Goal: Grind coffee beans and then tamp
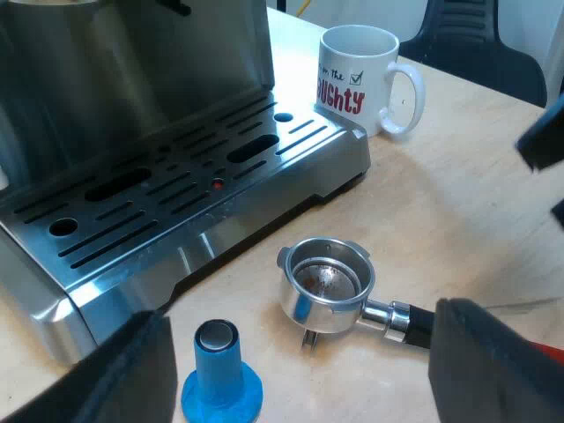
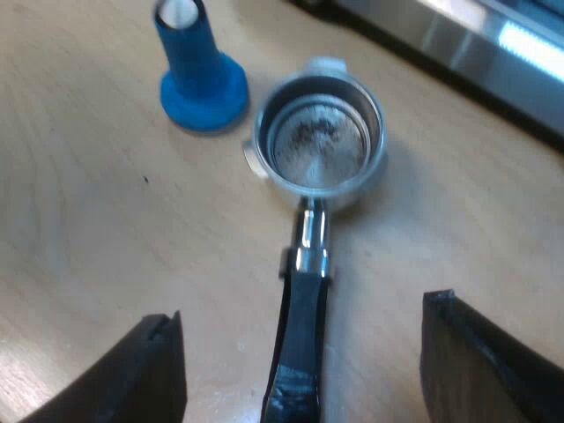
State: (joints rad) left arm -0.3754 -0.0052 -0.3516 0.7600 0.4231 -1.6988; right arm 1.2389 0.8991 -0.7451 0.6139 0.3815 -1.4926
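Observation:
The metal holder (image 1: 326, 282) lies loose on the wooden table in front of the espresso machine (image 1: 176, 185), with a few dark coffee traces in its basket. Its dark handle (image 1: 420, 323) points away from the machine. A blue tamper (image 1: 220, 374) stands upright on the table close to the holder. My left gripper (image 1: 300, 357) hangs open above the tamper and holder, holding nothing. In the right wrist view the holder (image 2: 319, 141) and the tamper (image 2: 201, 75) lie below. My right gripper (image 2: 304, 352) is open, its fingers (image 2: 154, 370) either side of the handle (image 2: 304, 326) and apart from it.
A white mug (image 1: 357, 75) with red lettering stands on the table by the corner of the machine's slotted drip tray (image 1: 291, 150). A black part of the other arm (image 1: 546, 141) hangs over the table beyond the handle. Bare wood (image 2: 79, 229) surrounds the holder.

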